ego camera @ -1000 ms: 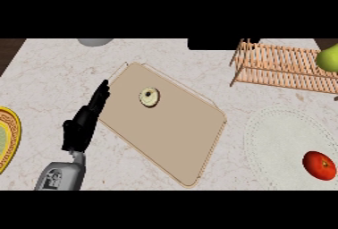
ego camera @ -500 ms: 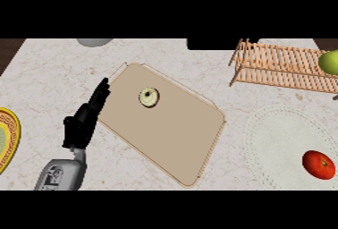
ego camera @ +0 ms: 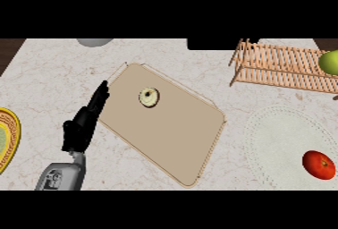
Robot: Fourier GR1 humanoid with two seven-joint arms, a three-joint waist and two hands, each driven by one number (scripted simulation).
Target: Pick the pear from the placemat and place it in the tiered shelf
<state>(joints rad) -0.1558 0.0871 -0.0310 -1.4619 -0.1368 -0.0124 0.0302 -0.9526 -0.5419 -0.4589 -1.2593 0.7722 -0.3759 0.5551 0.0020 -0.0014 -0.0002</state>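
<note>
**Desk:** KITCHEN COUNTER, seen from above. Which containers are there, and what is in them?

**Caption writer:** A wooden tiered shelf stands at the far right of the marbled counter. The green pear shows over the shelf's right end and is cut by the view's edge. It cannot be told whether the pear lies on the slats or is above them.

**Desk:** And the placemat?

**Caption writer:** The round white placemat lies in front of the shelf at lower right. On its near right part sits a red round fruit, well apart from the pear.

**Desk:** What is in the middle?

**Caption writer:** A tan rectangular board lies at a slant across the centre. It carries a small pale ring-shaped item near its far corner.

**Desk:** Anything else that could hold something?

**Caption writer:** A yellow-rimmed plate is cut by the left edge. Part of a grey bowl shows at the top, and its inside cannot be seen.

**Desk:** And the robot?

**Caption writer:** The left hand comes up from the lower edge on a grey forearm, just beside the board's left side. Its fingers are straight and released, pointing away from the robot, with nothing in them. The hand is on the opposite side of the board from the pear, the shelf and the placemat.
</note>
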